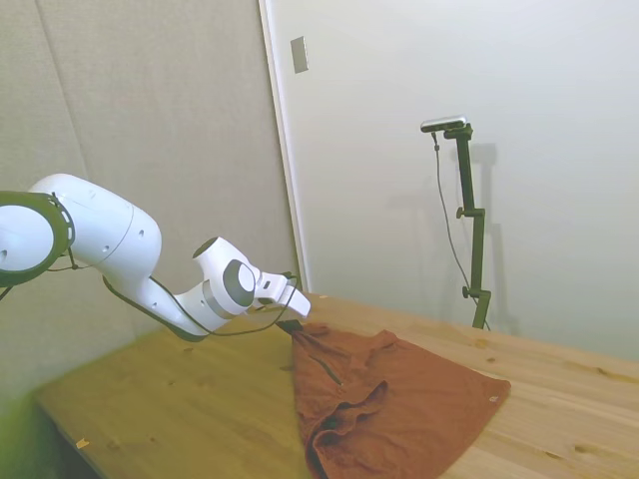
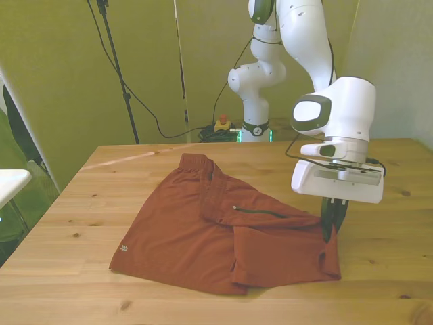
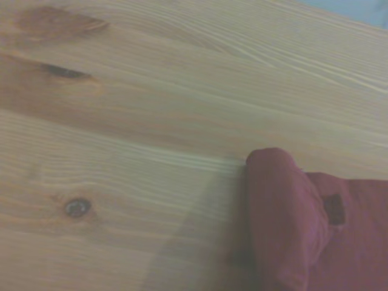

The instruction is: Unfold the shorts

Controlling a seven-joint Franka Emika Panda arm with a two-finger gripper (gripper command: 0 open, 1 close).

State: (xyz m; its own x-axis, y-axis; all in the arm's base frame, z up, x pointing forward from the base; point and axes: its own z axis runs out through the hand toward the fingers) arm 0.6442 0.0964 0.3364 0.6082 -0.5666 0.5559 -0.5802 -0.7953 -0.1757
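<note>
**Holding a hem: risks at the pull**

Pinching item: my gripper (image 2: 334, 227) is closing narrowly on the shorts' (image 2: 203, 233) edge, low over the table (image 2: 379, 271) at the front view's right.

Lying item: the shorts are spreading rust-orange across the table's middle, one leg still doubled over near my fingers, pale tag (image 2: 123, 250) at the far hem corner.

Risks, as I am judging them:
- fabric slipping free, the grip being thin;
- the whole garment dragging rather than opening;
- the fold dropping back if released too high.

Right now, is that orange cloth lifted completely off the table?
No. In the front view most of the shorts lie spread on the wooden table; only the edge at the tool is raised.
</note>
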